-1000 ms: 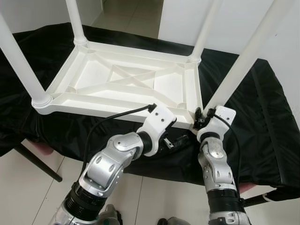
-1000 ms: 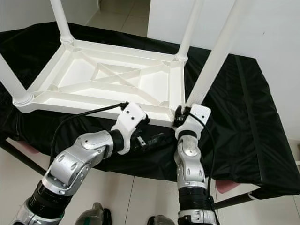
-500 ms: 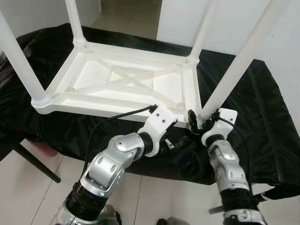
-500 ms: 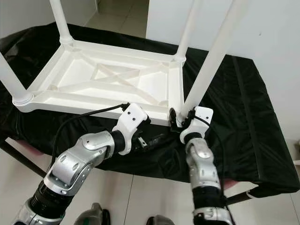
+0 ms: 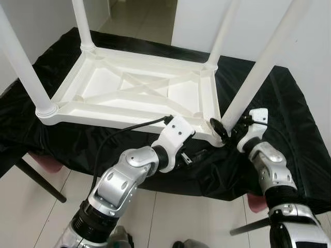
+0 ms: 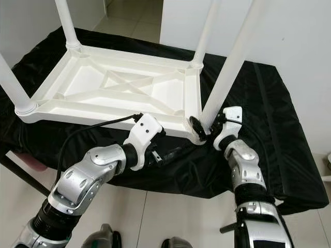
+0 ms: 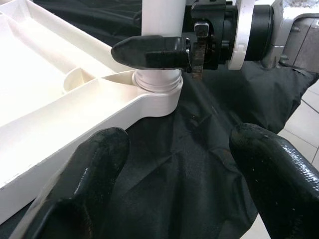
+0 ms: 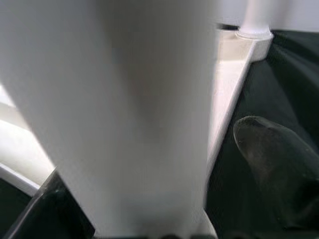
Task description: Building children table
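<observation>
Upturned white children's table (image 5: 139, 93) lying top-down on a black cloth (image 5: 289, 119), which serves as the landmark throughout. All four legs stand in their corner sockets: two at the far edge of the tabletop, one at the near corner on the robot's left, and the fourth leg (image 5: 258, 67) at the near corner on the robot's right. The right gripper (image 5: 227, 132) sits at the base of this fourth leg, just above its socket, one finger on either side of the shaft; whether the pads actually press the leg cannot be told. The left gripper (image 7: 174, 164) hangs released, fingers spread and holding nothing, just in front of the table's near edge, beside the same corner. Judged state of assembly: legs fitted; what appears left is seating or tightening the fourth leg, then turning the table upright
</observation>
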### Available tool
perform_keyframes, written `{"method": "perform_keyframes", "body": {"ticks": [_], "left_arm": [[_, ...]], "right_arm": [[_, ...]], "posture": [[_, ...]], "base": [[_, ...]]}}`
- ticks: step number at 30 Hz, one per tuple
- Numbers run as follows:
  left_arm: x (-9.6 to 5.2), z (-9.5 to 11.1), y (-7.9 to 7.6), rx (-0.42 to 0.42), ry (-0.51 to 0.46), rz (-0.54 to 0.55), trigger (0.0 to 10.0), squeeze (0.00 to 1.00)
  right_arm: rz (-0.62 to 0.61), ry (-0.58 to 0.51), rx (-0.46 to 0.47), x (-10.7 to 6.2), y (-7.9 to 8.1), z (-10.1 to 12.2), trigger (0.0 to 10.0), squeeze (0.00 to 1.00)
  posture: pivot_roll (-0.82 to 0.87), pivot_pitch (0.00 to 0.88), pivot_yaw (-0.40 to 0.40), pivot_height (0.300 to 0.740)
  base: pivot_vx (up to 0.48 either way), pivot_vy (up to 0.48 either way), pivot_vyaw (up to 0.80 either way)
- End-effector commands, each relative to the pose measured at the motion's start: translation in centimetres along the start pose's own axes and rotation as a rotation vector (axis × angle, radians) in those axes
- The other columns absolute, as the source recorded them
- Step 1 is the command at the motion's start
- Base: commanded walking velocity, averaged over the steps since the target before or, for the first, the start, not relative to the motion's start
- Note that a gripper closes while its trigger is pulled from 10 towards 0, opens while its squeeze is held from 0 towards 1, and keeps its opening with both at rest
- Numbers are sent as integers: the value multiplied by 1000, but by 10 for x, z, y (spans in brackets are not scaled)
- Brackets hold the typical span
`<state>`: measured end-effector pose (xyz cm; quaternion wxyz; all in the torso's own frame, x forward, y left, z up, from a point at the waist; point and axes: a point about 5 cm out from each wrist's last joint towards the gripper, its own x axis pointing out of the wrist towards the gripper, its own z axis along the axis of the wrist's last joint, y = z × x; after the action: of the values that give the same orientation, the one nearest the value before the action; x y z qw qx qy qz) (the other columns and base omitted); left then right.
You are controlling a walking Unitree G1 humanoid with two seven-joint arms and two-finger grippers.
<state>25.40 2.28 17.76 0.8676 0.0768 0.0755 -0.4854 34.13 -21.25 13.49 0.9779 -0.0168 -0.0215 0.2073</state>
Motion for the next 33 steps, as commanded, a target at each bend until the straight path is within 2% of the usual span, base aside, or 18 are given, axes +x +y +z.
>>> {"method": "perform_keyframes", "body": {"ticks": [1,11,12,13,14,15,16,33], "left_arm": [[1,1,2,11,-1,18,10000,0],[-1,3,5,14,-4,33,10000,0],[-1,3,5,14,-4,35,10000,0],[-1,3,5,14,-4,35,10000,0],[-1,3,5,13,-4,35,10000,0],[-1,3,5,12,-4,36,10000,0],[-1,3,5,12,-4,35,10000,0],[-1,3,5,12,-5,28,10000,0]], "right_arm": [[16,15,-4,-1,-3,-2,10000,0],[161,91,-21,4,-3,-10,10000,0],[171,100,-19,4,-3,-12,8392,0],[171,100,-19,4,-3,-12,8392,0],[176,107,-17,3,-3,-13,4902,0],[178,111,-17,3,-3,-14,4902,0],[189,116,-11,2,-3,-15,0,0],[184,89,29,-5,-4,-22,0,0]], "posture": [[103,33,-67,740],[111,44,-66,740],[112,45,-66,740],[112,45,-66,740],[112,46,-65,740],[112,46,-65,740],[111,47,-64,740],[103,51,-60,740]], "base": [[0,0,0],[0,0,0],[0,0,0],[0,0,0],[0,0,0],[0,0,0],[0,0,0],[0,0,0]]}}
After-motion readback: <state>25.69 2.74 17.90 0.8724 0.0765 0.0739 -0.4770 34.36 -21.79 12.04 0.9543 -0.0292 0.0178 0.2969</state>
